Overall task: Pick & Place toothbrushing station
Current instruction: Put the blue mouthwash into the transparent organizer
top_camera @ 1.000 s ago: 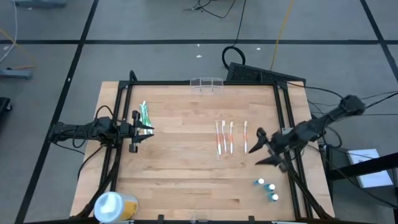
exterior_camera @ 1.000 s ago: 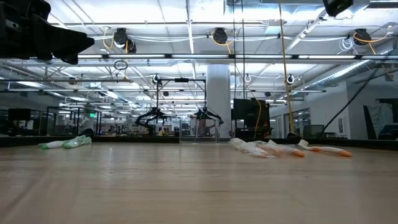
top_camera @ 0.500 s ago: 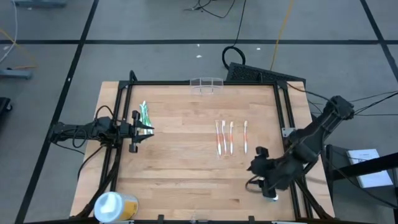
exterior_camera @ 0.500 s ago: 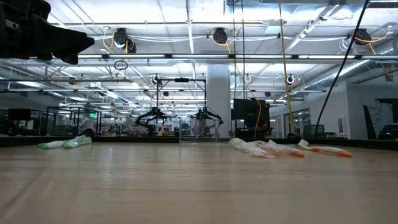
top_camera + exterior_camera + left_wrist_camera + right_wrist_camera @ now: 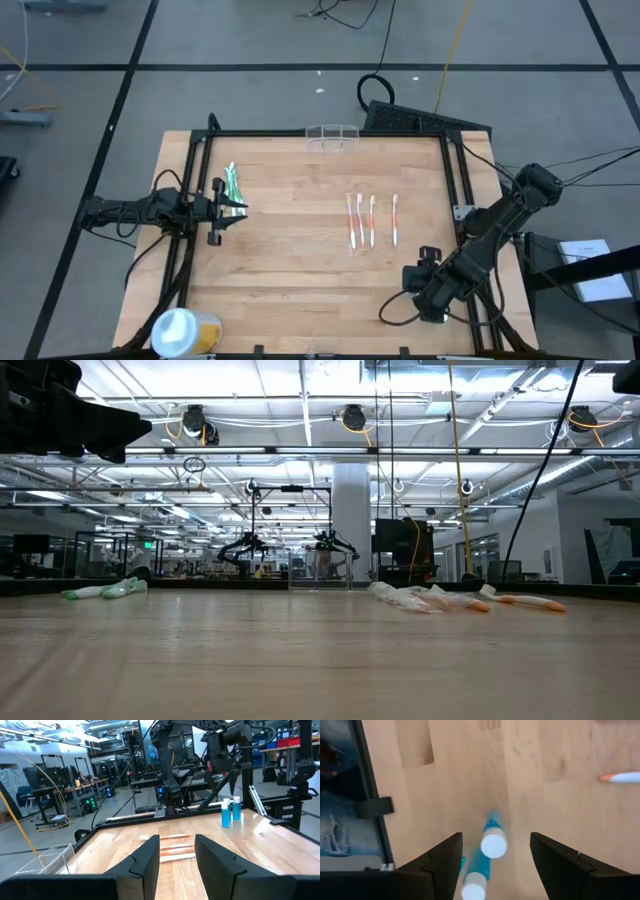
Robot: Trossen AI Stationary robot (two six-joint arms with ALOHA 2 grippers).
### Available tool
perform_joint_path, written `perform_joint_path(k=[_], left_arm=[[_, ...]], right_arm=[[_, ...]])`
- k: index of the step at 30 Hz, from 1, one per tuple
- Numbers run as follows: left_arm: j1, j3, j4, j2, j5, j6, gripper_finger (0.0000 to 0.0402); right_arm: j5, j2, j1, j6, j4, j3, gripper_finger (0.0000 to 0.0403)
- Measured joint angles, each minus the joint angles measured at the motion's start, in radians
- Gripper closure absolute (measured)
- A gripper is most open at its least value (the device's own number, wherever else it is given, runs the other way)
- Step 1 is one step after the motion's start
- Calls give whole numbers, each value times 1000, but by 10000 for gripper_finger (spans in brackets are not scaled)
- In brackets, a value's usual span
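Hovering my right end effector (image 5: 492,865), jaws spread and empty, over three blue bottles (image 5: 490,840) — the clear holder (image 5: 332,136) sits well apart at the tabletop's (image 5: 290,270) far edge. Prob. light, stiff, slippery; I'd pinch one thin wall.

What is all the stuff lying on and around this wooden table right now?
clear holder: one, colourless plastic, middle of the table's far edge.
toothbrushes: four, white with orange, side by side right of the table's centre.
green packet: one, green and white, on the left side, by the left tool.
blue bottles: three, blue with white caps, standing near the right front corner, under the right tool.
round tub: one, white and yellow, left front corner.
table: one, light wood with a black frame.
left tool: one, dark, waiting at the left edge, partly open, empty.
right tool: one, dark, open, above the bottles.
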Motion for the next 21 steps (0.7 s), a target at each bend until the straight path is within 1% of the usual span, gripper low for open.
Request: perform_joint_path(k=[3,8,11,21], left_arm=[[0,0,0,0,0,0,270],[0,0,0,0,0,0,270],[0,0,0,0,0,0,270],[0,0,0,0,0,0,270]], right_arm=[[1,-1,16,22,8,-22,179],[1,-1,35,26,93,-96,179],[1,-1,35,25,113,-124,179],[2,-1,34,15,113,-136,179]])
